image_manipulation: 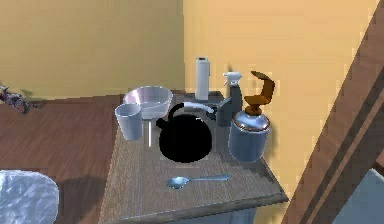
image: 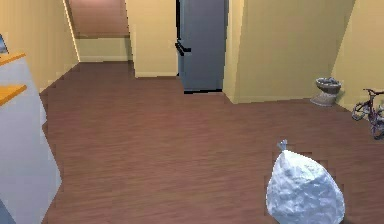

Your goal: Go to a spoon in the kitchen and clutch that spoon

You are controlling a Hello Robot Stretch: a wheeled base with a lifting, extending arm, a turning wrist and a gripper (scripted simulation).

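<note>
here's the reddish wooden floor spreading across the lower forward view, yellow walls rising behind it; top centre, a tall blue-grey door stands between two wall sections; hard against the left edge, a white cabinet with orange ledges; lower right, a crinkled white bag sits on the floor, knotted at the top; at the right of the frame a small grey pot-like thing rests by the wall, and beside it at the very edge something spoked and dark, too small to name;

over to the arm side view now; a wooden tabletop takes the centre and lower middle, pushed up to the yellow wall; dead centre on it, a round black kettle with a pale handle; just right of it, a blue-grey jug with a curved brown piece on top; upper left of the kettle, a white bowl, and below that a pale cup; at the back, a white upright roll and a small dark grey spray bottle with a white top;

and the spoon; it lies flat on the table in the lower middle, just below the kettle, bowl end to the left, handle running right; the claw's state i cannot tell.
</note>
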